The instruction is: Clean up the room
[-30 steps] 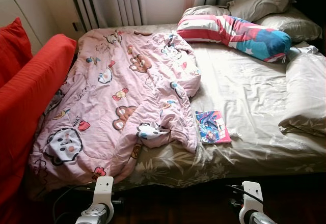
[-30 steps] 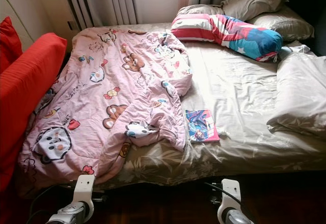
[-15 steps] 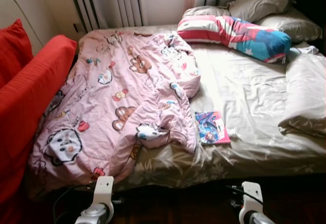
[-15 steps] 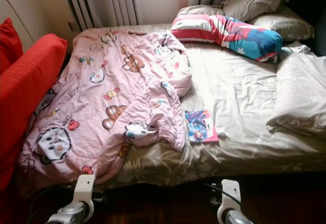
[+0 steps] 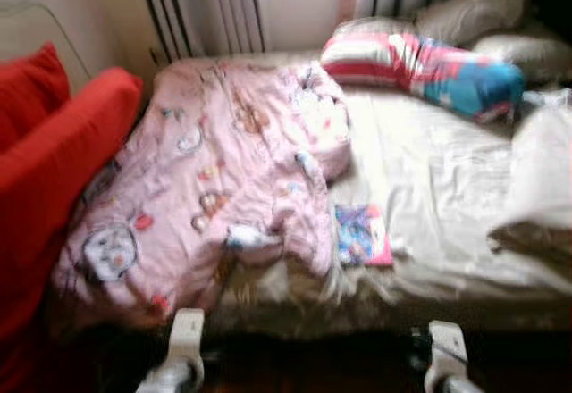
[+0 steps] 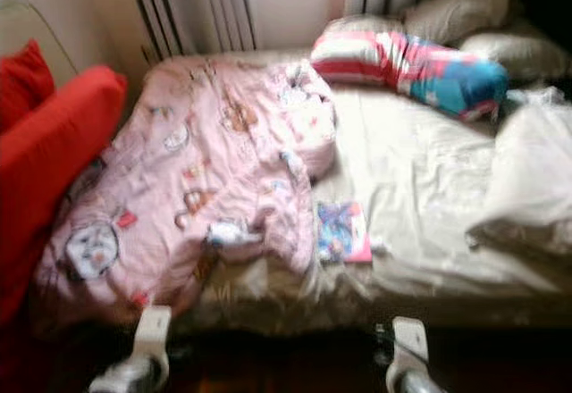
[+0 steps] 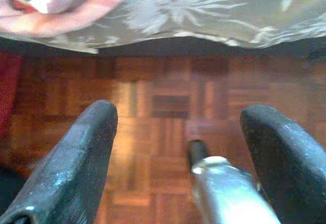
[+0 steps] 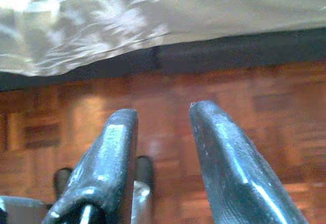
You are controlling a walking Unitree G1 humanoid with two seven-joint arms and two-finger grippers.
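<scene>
Head views are motion-blurred, so fine detail is soft.

Left to right: red cushions flank the bed's left edge. The pink cartoon quilt lies bunched over the left half of the bed, long axis running from foot to headboard, its lower hem spilling over the near edge. That hem sits ahead of and above the left gripper; in the left wrist view a pink fold hangs just past the fingertips, over the floral bed skirt.

The left gripper's fingers are spread wide with nothing between them; it hangs low over the parquet floor, pointing at the bed base. The arm is down, not reaching.

The small colourful book lies flat on the sheet just beside the quilt's right edge, near the foot, long axis roughly foot to head. It is ahead of and well above both sets of jaws, between the two arms and somewhat nearer the right one.

The right gripper has a narrower gap, part open, with nothing in it. It is also low over the floor, aimed at the bed skirt.

Striped bolster and grey pillows sit far ahead, on the head and right side.

My read: no grasp is set up yet. Either arm needs a big lift and forward reach. Right suits the book, left suits the quilt hem.
</scene>
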